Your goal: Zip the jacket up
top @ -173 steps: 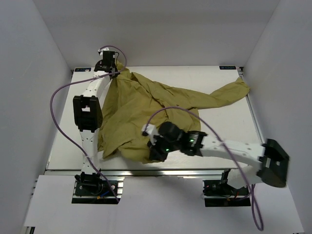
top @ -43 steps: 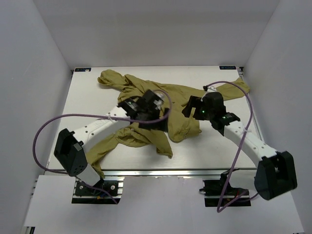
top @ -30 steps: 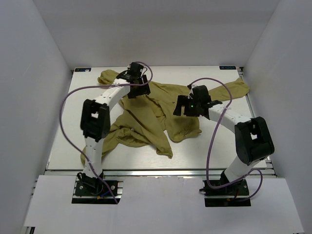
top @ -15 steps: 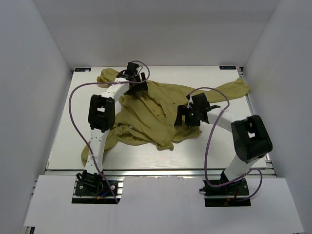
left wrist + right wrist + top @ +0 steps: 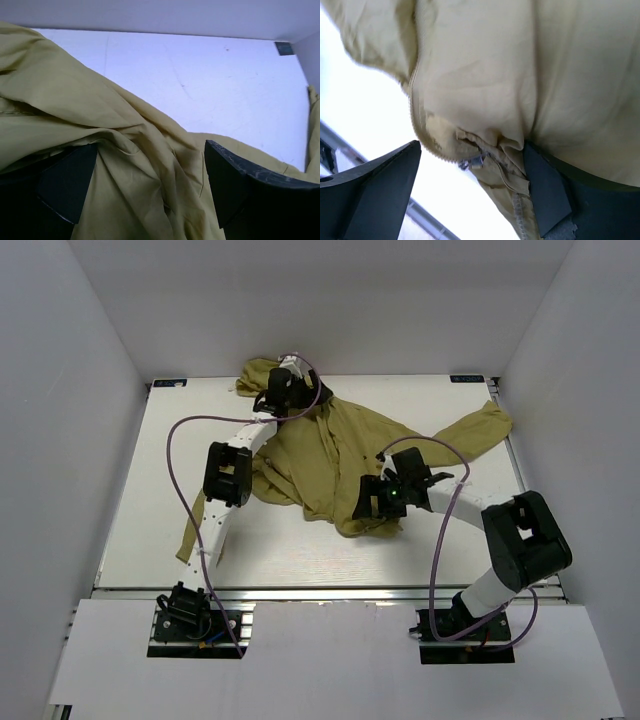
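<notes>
**Near.** The right tool (image 5: 385,502) sits low over the near hem of the jacket (image 5: 320,455). Its jaws are spread wide and grip nothing. In the wrist view the bunched hem lies in the gap between the fingers (image 5: 375,195). Zipper teeth run along the fabric edge, and a small metal zipper slider (image 5: 471,162) shows in that gap. Judgement: the tool is placed here to take the zipper's bottom end, where closing has to start.

**Middle.** The jacket lies crumpled on the desk (image 5: 150,490), from the centre to the far edge, with its front not spread flat. One sleeve (image 5: 485,425) reaches toward the far right corner. The zipper looks unclosed where it is visible, and the rest is hidden in folds.

**Far.** The left tool (image 5: 283,390) is at the far edge over the jacket's upper end. Its jaws are wide, and cloth lies between them and over one finger without being pinched. Judgement: it is set there to hold the top end so the seam can be drawn straight.

**Containers.** None in view.
</notes>
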`<state>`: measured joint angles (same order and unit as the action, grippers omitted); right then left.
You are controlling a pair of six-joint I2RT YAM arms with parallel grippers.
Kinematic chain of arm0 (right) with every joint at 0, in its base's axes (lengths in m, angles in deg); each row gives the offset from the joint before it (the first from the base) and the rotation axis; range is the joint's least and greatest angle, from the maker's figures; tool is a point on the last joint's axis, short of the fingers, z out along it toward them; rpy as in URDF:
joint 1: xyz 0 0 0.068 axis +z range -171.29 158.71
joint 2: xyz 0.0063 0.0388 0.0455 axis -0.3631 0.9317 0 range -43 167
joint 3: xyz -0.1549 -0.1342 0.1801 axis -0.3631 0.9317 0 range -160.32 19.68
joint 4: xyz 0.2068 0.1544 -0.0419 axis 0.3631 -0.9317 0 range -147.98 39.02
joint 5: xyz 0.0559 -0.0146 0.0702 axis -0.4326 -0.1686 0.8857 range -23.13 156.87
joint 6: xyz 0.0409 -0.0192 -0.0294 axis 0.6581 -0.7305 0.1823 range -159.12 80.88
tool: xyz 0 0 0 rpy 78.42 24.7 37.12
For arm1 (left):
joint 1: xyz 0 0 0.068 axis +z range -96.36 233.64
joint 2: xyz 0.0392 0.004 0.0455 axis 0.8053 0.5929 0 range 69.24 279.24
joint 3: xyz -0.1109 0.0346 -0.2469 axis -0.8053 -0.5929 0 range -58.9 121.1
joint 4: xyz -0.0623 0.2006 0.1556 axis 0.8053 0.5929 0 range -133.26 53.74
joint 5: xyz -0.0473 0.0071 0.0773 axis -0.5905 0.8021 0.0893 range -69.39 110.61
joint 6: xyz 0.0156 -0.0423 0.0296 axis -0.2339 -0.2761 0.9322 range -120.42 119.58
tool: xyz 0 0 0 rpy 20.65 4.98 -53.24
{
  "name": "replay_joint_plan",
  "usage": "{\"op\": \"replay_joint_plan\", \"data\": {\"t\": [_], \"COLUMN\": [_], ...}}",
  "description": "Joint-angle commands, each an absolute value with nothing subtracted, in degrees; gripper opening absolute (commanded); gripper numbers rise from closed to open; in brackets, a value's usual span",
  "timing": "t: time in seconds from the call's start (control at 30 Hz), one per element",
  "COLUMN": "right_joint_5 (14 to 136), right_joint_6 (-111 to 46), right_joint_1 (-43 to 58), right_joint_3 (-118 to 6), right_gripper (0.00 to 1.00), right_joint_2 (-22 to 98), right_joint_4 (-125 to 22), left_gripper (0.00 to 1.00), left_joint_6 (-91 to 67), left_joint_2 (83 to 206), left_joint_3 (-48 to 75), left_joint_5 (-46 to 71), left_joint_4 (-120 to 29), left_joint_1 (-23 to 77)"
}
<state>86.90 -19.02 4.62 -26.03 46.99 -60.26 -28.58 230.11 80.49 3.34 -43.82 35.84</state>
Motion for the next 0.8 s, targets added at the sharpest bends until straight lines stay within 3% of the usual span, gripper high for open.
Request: {"op": "replay_joint_plan", "data": {"t": [0.0, 0.13, 0.3, 0.6, 0.77], "right_joint_5": [89.46, 83.50, 78.65, 80.49, 75.40], "right_joint_6": [-18.20, -19.77, -21.97, -26.54, -29.70], "right_joint_1": [5.95, 6.04, 6.04, 7.53, 19.21], "right_joint_3": [-24.96, -29.00, -32.70, -30.32, -32.61], "right_gripper": [0.88, 0.89, 0.89, 0.85, 0.84], "right_joint_2": [44.81, 42.08, 38.92, 34.51, 36.88], "right_joint_4": [-60.48, -61.52, -64.25, -69.43, -73.39], "left_gripper": [0.98, 0.98, 0.98, 0.98, 0.98], "left_joint_6": [-32.67, -32.33, -29.95, -31.96, -34.70], "left_joint_2": [230.79, 225.61, 207.61, 167.73, 157.23], "left_joint_3": [80.76, 79.18, 71.99, 30.26, 14.69], "left_joint_5": [-0.22, 0.05, 5.05, 19.28, 18.59], "left_joint_4": [-48.88, -47.05, -36.00, -21.04, -11.93], "left_joint_1": [35.53, 35.80, 36.06, 36.15, 36.06]}}
